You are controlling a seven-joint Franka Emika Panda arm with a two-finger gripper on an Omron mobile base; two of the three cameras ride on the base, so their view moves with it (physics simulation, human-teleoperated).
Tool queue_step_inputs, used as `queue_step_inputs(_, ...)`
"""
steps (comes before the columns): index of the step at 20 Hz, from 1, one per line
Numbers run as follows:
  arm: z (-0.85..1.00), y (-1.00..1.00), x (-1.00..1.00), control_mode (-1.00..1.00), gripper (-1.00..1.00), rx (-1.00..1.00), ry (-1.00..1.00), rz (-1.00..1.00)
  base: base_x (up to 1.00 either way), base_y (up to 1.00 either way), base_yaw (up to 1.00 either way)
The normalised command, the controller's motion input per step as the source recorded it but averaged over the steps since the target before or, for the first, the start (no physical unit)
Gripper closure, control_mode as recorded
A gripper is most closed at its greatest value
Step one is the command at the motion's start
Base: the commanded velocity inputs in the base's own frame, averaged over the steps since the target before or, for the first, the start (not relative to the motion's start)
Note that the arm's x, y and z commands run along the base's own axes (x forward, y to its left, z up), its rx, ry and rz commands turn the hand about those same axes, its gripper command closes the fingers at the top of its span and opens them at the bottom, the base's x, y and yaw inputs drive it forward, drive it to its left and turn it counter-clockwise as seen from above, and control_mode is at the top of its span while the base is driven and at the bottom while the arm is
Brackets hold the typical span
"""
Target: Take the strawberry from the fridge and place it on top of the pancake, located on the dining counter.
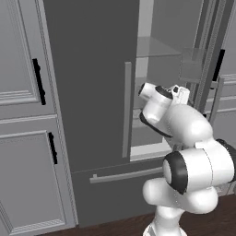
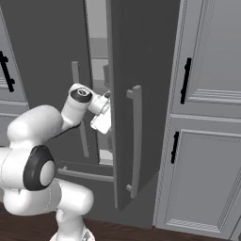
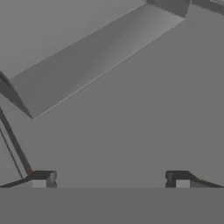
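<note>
The fridge (image 1: 92, 92) stands with its right door swung open, showing a pale grey interior with glass shelves (image 1: 156, 48). The arm reaches into that opening, its hand just inside the fridge beside the open door's edge. The fingers (image 3: 109, 179) are spread wide apart and hold nothing; ahead of them lies the bare grey inner side of the open door. Light grey panelled cabinets (image 1: 23, 115) flank the fridge.

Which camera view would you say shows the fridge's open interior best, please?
The left base view: the fridge stands open, its pale shelves visible. The right base view gives a narrow slit; the hand view, the door's bare grey inner side.
</note>
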Motion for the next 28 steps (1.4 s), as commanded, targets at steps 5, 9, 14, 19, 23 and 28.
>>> queue_step_inputs(5,-0.07,-0.7,-0.38,-1.0,-1.0,-0.15,0.34,-0.01,0.0,0.0,0.0)
queue_step_inputs(9,-0.03,-0.8,-0.44,-1.0,-1.0,-0.13,0.34,-0.01,0.0,0.0,0.0)
queue_step_inputs(14,0.0,-0.9,-0.48,-1.0,-1.0,-0.03,0.31,0.0,0.0,0.0,0.0)
queue_step_inputs(19,0.0,-0.38,-0.26,-1.0,-1.0,0.0,0.09,0.0,0.0,0.0,0.0)
queue_step_inputs(23,0.11,0.6,-0.24,-1.0,-1.0,-0.01,-0.16,0.0,0.0,0.0,0.0)
queue_step_inputs(28,0.21,1.0,0.04,-1.0,-1.0,0.0,-0.02,0.0,0.0,0.0,0.0)
